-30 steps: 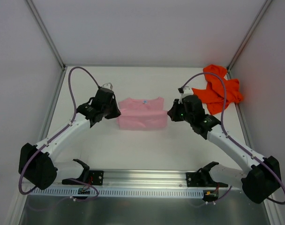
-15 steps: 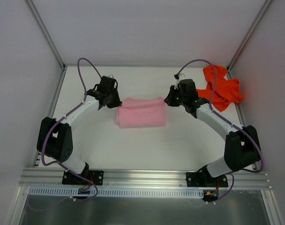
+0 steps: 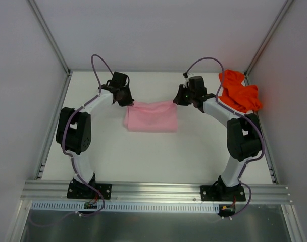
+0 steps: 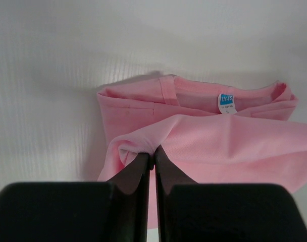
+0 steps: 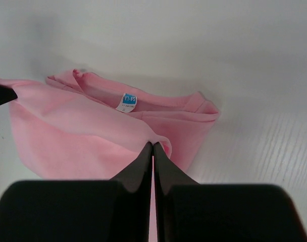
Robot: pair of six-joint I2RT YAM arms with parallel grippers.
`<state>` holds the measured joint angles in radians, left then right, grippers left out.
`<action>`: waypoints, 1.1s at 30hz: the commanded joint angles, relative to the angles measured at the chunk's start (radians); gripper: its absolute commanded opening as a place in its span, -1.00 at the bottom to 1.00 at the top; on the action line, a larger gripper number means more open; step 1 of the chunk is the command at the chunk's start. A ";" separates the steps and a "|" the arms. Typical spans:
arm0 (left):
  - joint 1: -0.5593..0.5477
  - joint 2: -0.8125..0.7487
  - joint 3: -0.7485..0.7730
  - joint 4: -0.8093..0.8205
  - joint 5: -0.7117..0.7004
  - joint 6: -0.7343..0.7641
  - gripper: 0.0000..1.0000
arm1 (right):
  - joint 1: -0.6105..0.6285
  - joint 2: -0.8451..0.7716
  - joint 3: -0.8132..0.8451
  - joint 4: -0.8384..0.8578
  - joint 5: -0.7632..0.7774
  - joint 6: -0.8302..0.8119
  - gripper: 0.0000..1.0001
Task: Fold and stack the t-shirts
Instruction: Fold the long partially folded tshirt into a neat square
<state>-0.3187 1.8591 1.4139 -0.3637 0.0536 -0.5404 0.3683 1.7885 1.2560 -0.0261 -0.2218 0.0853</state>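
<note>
The light pink t-shirt lies in the middle of the table, its near layer lifted and drawn toward the far side. My left gripper is shut on the shirt's far left corner, pinching a fold of pink cloth at the fingertips. My right gripper is shut on the far right corner of the same layer. Both wrist views show the collar with its blue label lying flat beyond the lifted layer. The bright orange t-shirt sits crumpled at the far right.
White walls with metal corner posts enclose the white table. An aluminium rail carrying both arm bases runs along the near edge. The right arm's upper link stands close to the orange shirt.
Both arms have reached toward the far side, carrying the pink shirt's near edge up and over toward the collar. The collar, open to view a second ago, is now hidden in the top view.
</note>
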 commanded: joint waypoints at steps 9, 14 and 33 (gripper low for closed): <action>0.047 0.123 0.126 -0.011 0.038 0.037 -0.98 | -0.015 0.084 0.091 0.031 0.007 -0.018 -0.98; 0.047 0.164 0.161 -0.015 0.052 0.042 -0.94 | -0.022 0.100 0.091 0.031 0.027 -0.021 -0.98; 0.066 0.181 0.307 -0.075 0.081 0.100 0.53 | -0.028 0.059 0.169 -0.110 0.042 -0.078 0.34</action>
<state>-0.2604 2.0735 1.6524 -0.4095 0.1234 -0.4812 0.3481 1.8904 1.3388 -0.1040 -0.1699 0.0387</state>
